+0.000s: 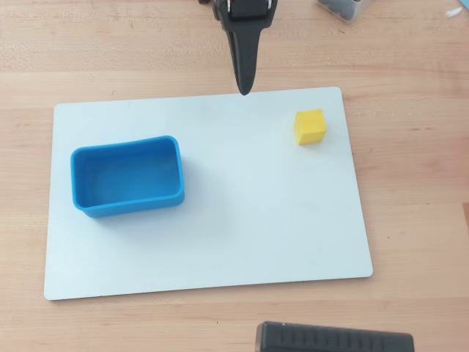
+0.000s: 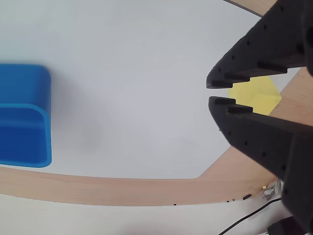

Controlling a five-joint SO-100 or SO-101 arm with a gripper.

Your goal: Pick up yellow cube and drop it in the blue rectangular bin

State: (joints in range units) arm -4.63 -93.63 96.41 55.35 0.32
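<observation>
The yellow cube (image 1: 310,126) sits on the white board (image 1: 220,242) near its far right corner in the overhead view. The blue rectangular bin (image 1: 132,204) stands empty on the board's left side. My gripper (image 1: 243,89) hangs over the board's far edge, between bin and cube, with its jaws together and nothing in them. In the wrist view the black fingertips (image 2: 210,93) are almost touching. The cube (image 2: 259,95) shows behind them, apart from them, and the bin (image 2: 44,122) is at the left edge.
The board lies on a wooden table (image 1: 410,220). A dark ridged block (image 1: 333,339) sits at the near edge. A dark container (image 1: 341,7) is at the far right. A cable (image 2: 244,220) runs along the bottom right of the wrist view.
</observation>
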